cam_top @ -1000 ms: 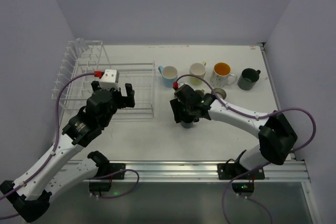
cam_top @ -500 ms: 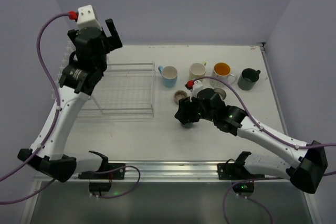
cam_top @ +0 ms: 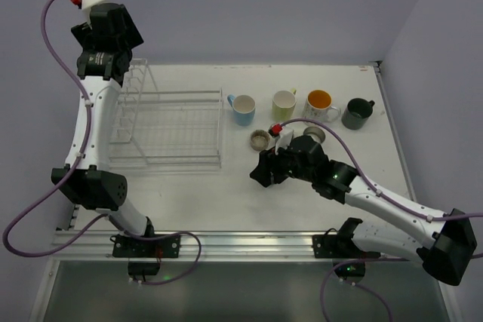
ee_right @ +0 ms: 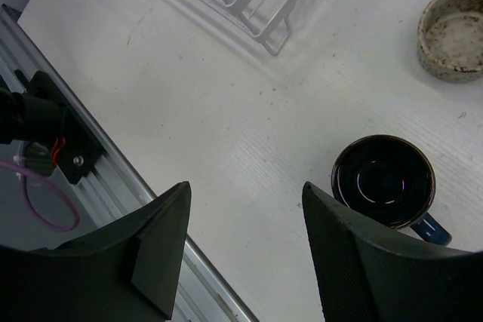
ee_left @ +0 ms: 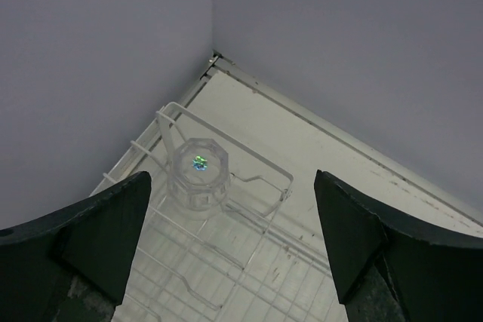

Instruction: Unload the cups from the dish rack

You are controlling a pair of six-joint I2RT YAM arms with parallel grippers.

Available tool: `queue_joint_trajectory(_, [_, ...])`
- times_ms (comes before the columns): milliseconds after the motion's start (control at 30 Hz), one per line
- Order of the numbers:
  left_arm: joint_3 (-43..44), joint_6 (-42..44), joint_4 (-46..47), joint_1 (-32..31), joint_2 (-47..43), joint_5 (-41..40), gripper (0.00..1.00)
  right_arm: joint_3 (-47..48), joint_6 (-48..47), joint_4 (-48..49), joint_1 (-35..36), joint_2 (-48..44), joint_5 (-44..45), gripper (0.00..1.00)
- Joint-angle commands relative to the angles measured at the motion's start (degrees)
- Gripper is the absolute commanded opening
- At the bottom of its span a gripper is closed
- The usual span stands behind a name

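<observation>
Left claw (ee_left: 232, 213): fingers spread wide, gripping nothing; raised high over the rack's 11 o'clock corner.
Dish rack (cam_top: 170, 132): on the table (cam_top: 189, 190), at 9 o'clock from the cups; in the left wrist view a clear faceted container (ee_left: 198, 173) stands in its corner, below the claw's gap.
Light blue cup (cam_top: 241, 108): upright, at 3 o'clock just beside the rack.
Grey-brown cup (cam_top: 259, 139): at 12 o'clock from the right claw, apart from it.
Right claw (ee_right: 245, 254): fingers parted, gripping nothing; low over the table.
Navy cup (ee_right: 383, 181): upright, at 3 o'clock just outside the claw's finger, handle toward 4 o'clock.
Yellow-green cup (cam_top: 284, 103), orange-lined cup (cam_top: 320, 105), dark green cup (cam_top: 357, 113): in a row at 1 o'clock from the right claw, well apart from it.
</observation>
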Motion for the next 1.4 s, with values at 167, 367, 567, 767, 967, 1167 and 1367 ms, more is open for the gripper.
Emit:
queue_joint_trajectory(167, [7.7, -0.4, -4.1, 2.7, 7.1, 1.3, 0.89, -0.8, 0.0, 4.1, 0.4, -1.5, -1.8, 0.63])
queue_joint_trajectory(367, [3.9, 0.3, -2.7, 5.4, 8.6, 0.9, 0.85, -0.6, -0.1, 4.1, 0.4, -0.4, -1.2, 0.63])
queue_joint_trajectory(567, [-1.3, 1.3, 0.5, 6.1, 7.8, 0.5, 0.84, -0.5, -0.3, 3.9, 0.4, 0.1, -0.4, 0.63])
queue_joint_trajectory(767, [-1.9, 2.0, 0.9, 6.2, 9.7, 1.5, 0.82, -0.5, -0.4, 3.9, 0.4, 0.2, -0.3, 0.63])
queue_joint_trajectory(967, [-3.7, 1.9, 2.5, 6.2, 10.0, 1.7, 0.65, -0.5, -0.4, 3.9, 0.4, 0.7, 0.2, 0.63])
queue_joint_trajectory(1167, [-5.7, 1.8, 3.5, 6.3, 9.6, 1.7, 0.54, -0.5, -0.3, 3.7, 0.4, 0.4, 0.8, 0.63])
queue_joint_trajectory(1367, [-5.3, 1.4, 4.3, 6.5, 7.6, 2.9, 0.31, -0.7, -0.1, 4.5, 0.4, -0.8, 1.2, 0.63])
